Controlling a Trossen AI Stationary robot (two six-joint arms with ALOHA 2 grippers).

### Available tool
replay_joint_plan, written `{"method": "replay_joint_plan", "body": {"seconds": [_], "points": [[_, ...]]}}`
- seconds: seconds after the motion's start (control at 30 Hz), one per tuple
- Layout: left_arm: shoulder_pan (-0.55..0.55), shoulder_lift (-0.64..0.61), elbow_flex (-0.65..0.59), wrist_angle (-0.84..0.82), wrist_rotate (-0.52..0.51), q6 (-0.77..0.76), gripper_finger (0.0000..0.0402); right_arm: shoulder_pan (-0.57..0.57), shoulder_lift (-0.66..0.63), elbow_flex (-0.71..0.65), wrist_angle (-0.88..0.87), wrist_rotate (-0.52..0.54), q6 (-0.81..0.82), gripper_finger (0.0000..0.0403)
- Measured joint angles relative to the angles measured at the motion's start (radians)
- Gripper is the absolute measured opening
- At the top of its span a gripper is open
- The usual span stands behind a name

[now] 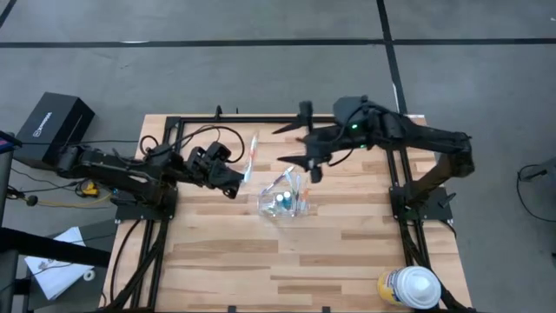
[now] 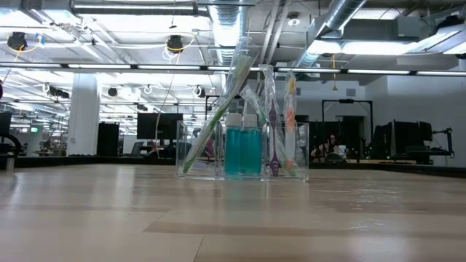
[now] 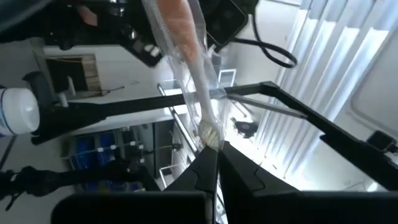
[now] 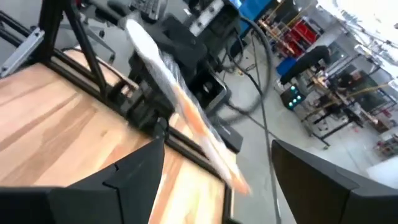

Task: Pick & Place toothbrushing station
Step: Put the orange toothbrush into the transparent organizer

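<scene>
A clear plastic holder (image 1: 285,203) stands near the table's middle. In the low view (image 2: 242,149) it holds two teal tubes with white caps (image 2: 242,145) and several thin toothbrushes, upright or leaning. My left gripper (image 1: 238,181), left of the holder, is shut on a toothbrush in a clear wrapper (image 1: 253,153) with an orange handle (image 3: 183,37). My right gripper (image 1: 283,145) is open above the table beyond the holder. Its fingers point toward the table's left, and it faces the wrapped toothbrush (image 4: 186,118) without touching it. My left gripper pinches one end of the wrapped toothbrush (image 3: 209,134) between its two shut fingers. The toothbrush runs on from the fingertips toward the table's far edge, lifted clear of the table. The fingers lie across it.
A large white-and-yellow round container (image 1: 408,287) stands at the table's near right corner. A black frame rail (image 1: 261,118) runs along the far edge. A black box (image 1: 52,129) sits off the table to the left. Bare wood (image 1: 261,261) lies in front of the holder.
</scene>
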Motion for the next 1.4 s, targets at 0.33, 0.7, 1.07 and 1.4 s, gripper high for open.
{"method": "replay_joint_plan", "body": {"seconds": [0.33, 0.7, 1.07, 1.4], "points": [[0.017, 0.026, 0.032, 0.001, 0.040, 0.005, 0.0001, 0.065, 0.194, 0.284, -0.138, 0.004, -0.023, 0.0286], [0.017, 0.025, 0.032, 0.016, 0.056, 0.015, 0.0001, 0.101, 0.267, 0.379, -0.175, 0.005, -0.030, 0.0285], [0.016, 0.025, 0.032, 0.017, 0.055, 0.015, 0.0001, 0.098, 0.266, 0.380, -0.158, 0.008, -0.033, 0.0285], [0.016, 0.025, 0.032, 0.016, 0.054, 0.015, 0.0001, 0.095, 0.266, 0.380, -0.154, 0.004, -0.045, 0.0208]]}}
